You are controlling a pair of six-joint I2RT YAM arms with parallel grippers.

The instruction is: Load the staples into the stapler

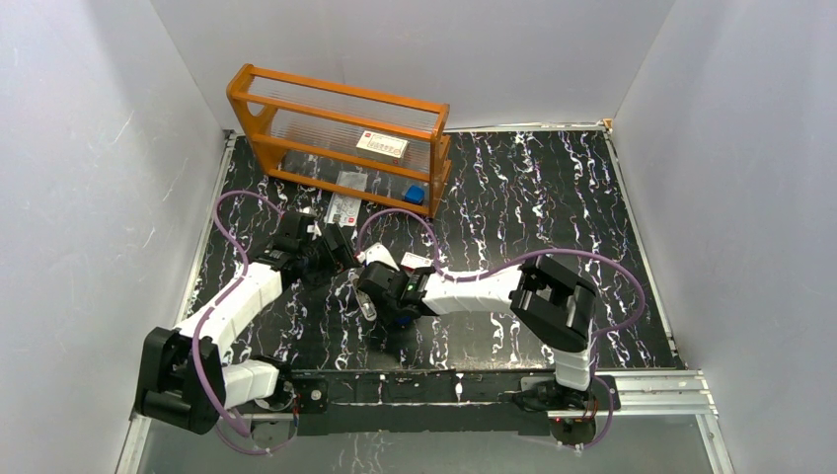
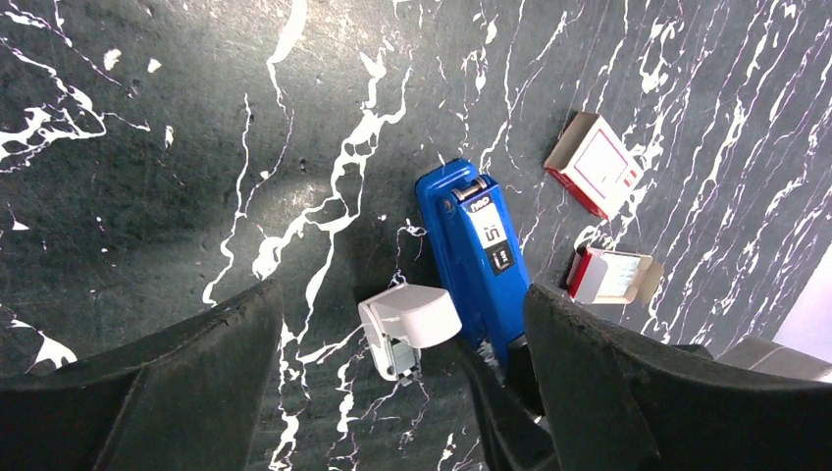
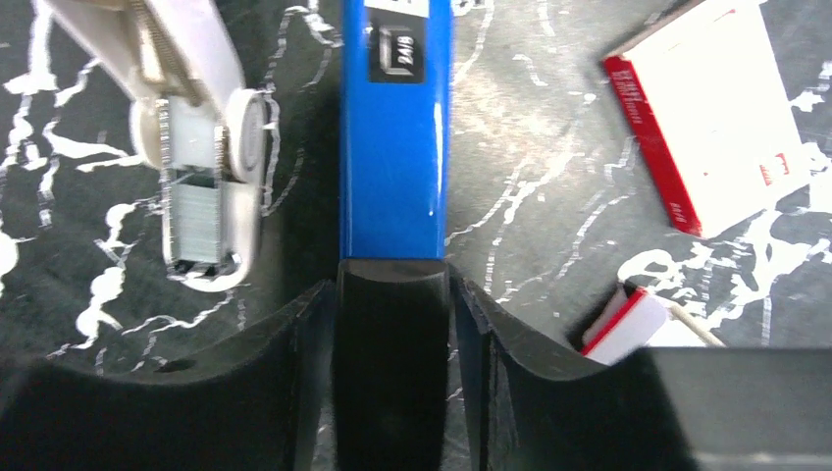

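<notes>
Black fingers of the right gripper (image 3: 392,294) fill the foreground of its wrist view. They appear to be clamped on the dark end of the long blue plastic stapler (image 3: 394,147), which lies flat on the black, white-veined marble-patterned table (image 3: 549,147). Just beside the stapler on one side lies a white stapler, opened up, with its spring and metal parts showing. On the other side rests a small red-and-white cardboard box (image 3: 726,118), with an opened red-ended tray (image 3: 628,329) near it. The left gripper (image 2: 400,304) hangs above the stapler with its fingers spread wide, holding nothing.
</notes>
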